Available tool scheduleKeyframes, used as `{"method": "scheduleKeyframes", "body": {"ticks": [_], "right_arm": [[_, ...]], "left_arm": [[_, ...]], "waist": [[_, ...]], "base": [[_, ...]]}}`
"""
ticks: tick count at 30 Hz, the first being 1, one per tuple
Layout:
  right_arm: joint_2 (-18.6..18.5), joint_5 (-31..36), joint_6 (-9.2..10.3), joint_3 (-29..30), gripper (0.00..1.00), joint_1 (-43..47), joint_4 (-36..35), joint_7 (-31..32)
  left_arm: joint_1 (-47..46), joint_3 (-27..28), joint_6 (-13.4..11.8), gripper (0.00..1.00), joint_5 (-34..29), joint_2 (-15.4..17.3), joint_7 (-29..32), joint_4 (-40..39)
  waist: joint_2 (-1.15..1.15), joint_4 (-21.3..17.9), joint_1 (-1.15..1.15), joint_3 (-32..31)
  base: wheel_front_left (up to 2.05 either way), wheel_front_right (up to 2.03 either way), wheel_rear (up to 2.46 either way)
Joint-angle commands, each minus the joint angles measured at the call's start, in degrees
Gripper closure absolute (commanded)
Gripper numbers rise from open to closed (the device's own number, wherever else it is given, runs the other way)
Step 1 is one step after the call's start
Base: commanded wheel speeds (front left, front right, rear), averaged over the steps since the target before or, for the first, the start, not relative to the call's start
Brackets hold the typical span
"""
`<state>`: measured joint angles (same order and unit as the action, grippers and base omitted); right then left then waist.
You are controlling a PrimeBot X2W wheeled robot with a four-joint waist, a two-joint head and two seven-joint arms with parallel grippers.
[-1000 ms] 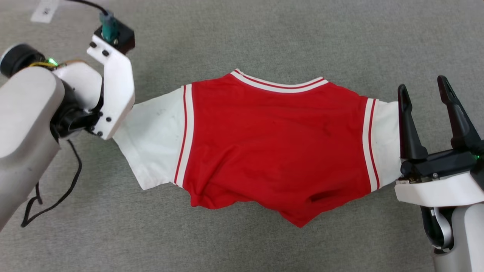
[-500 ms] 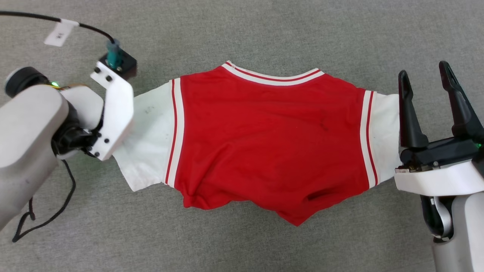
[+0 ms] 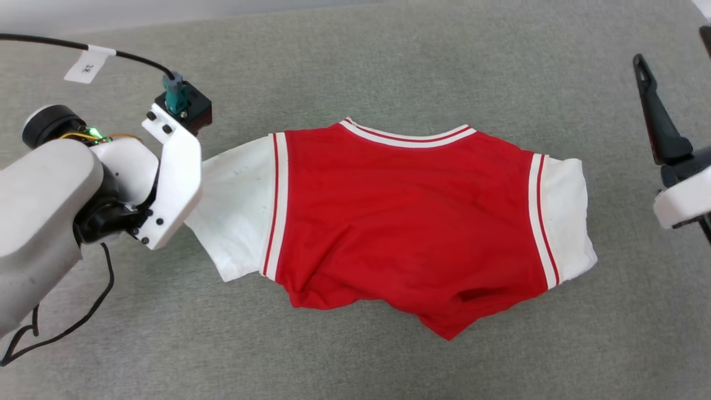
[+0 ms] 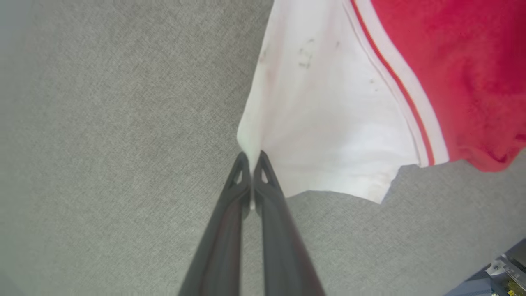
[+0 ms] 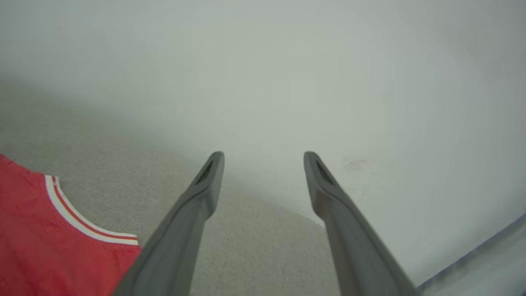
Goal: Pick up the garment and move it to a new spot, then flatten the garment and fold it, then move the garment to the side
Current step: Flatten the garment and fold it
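The garment (image 3: 411,222), red, white-sleeved, lies spread; left hand (image 4: 251,158) pinches a sleeve (image 4: 328,115), right hand (image 5: 263,158) gapes.

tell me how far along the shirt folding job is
Done: the garment lies spread, plain red side up, though its bottom hem is rumpled. In hand: the left gripper is shut on the white sleeve edge; the right gripper hangs open, apart. Left: folding, moving aside.
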<state>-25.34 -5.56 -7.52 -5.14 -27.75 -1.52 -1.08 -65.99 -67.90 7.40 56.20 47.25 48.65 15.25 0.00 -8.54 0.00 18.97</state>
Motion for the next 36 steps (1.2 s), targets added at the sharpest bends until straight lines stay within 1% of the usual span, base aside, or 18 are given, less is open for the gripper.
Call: {"method": "scheduleKeyframes", "body": {"ticks": [1, 3, 5, 8, 10, 13, 15, 17, 20, 25, 29, 32, 33, 34, 36], "right_arm": [[-2.13, -1.85, 0.06, -1.57, 0.0, -0.88, 0.12, 3.93], [-6.34, -5.71, 0.06, -5.29, 0.0, -2.13, 0.23, 12.7], [-10.6, -11.04, 0.06, -9.39, 0.0, -3.39, 0.05, 21.93], [-17.0, -18.43, 0.06, -14.84, 0.0, -6.16, -1.01, 32.84], [-19.52, -23.66, 0.06, -17.78, 0.0, -7.33, -0.57, 39.02], [-22.27, -28.68, 0.06, -21.07, 0.0, -9.47, 0.92, 46.07], [-22.11, -31.63, 0.05, -22.68, 0.0, -10.17, 3.07, 49.9], [-21.13, -33.87, 0.06, -23.41, 0.0, -10.69, 5.83, 52.85], [-18.9, -36.41, 0.05, -23.82, 0.0, -11.29, 9.97, 54.61], [-14.01, -36.7, 0.06, -25.18, 0.0, -11.21, 17.25, 52.37], [-10.71, -36.57, 0.06, -29.85, 0.0, -9.46, 23.35, 51.45], [-8.96, -37.47, 0.06, -32.58, 0.0, -9.76, 25.69, 49.1], [-8.92, -37.4, 0.05, -33.69, 0.11, -10.29, 25.85, 47.95], [-8.99, -37.82, 0.05, -34.22, 1.0, -10.98, 25.95, 46.53], [-9.61, -38.34, 0.06, -34.13, 1.0, -12.75, 26.26, 43.47]], "left_arm": [[0.24, -0.36, -0.01, 1.0, 0.03, 0.21, -0.52, -0.59], [0.53, -0.92, -0.01, 1.0, 0.4, 0.14, -1.05, -1.36], [0.61, -1.42, -0.01, 1.0, 0.45, -0.03, -1.47, -2.01], [-0.1, -1.91, -0.01, 1.0, 0.65, -0.36, -1.99, -2.82], [-0.96, -2.26, -0.01, 1.0, 0.6, -0.52, -2.38, -3.19], [-1.94, -2.7, -0.01, 1.0, 0.52, -1.04, -2.84, -3.47], [-2.55, -2.95, -0.01, 1.0, 0.47, -1.35, -3.12, -3.53], [-3.27, -3.17, -0.01, 1.0, 0.43, -1.63, -3.45, -3.58], [-4.29, -3.44, -0.01, 1.0, 0.33, -2.04, -3.86, -3.57], [-5.04, -4.01, -0.01, 1.0, 0.27, -2.04, -4.52, -3.5], [-5.13, -4.41, -0.01, 1.0, 0.53, -2.2, -5.04, -3.24], [-5.15, -4.61, -0.01, 1.0, 0.8, -2.26, -5.51, -2.89], [-5.04, -4.66, -0.01, 1.0, 0.81, -2.21, -5.69, -2.67], [-4.83, -4.75, -0.01, 1.0, 0.75, -2.17, -6.04, -2.41], [-4.1, -4.79, -0.01, 1.0, 0.83, -2.22, -7.29, -2.01]], "waist": [[0.0, 0.99, 0.0, -0.87], [0.0, 1.52, 0.0, -1.15], [0.0, 1.98, 0.0, -1.13], [0.0, 2.68, 0.0, -0.65], [0.0, 3.09, 0.0, -0.12], [0.0, 3.66, 0.0, 0.8], [0.0, 3.95, 0.0, 1.47], [0.0, 4.3, 0.0, 2.19], [0.0, 4.96, 0.0, 3.26], [0.0, 5.35, 0.0, 4.61], [0.0, 5.55, 0.0, 5.24], [0.0, 5.55, 0.0, 5.4], [0.0, 5.46, 0.0, 5.28], [0.0, 5.33, 0.0, 5.01], [0.0, 5.06, 0.0, 4.15]], "base": [[0.0, 0.0, 0.0], [0.0, 0.0, 0.0], [0.0, 0.0, 0.0], [0.0, 0.0, 0.0], [0.0, 0.0, 0.0], [0.0, 0.0, 0.0], [0.0, 0.0, 0.0], [0.0, 0.0, 0.0], [0.0, 0.0, 0.0], [0.0, 0.0, 0.0], [0.0, 0.0, 0.0], [0.0, 0.0, 0.0], [0.0, 0.0, 0.0], [0.0, 0.0, 0.0], [0.0, 0.0, 0.0]]}}
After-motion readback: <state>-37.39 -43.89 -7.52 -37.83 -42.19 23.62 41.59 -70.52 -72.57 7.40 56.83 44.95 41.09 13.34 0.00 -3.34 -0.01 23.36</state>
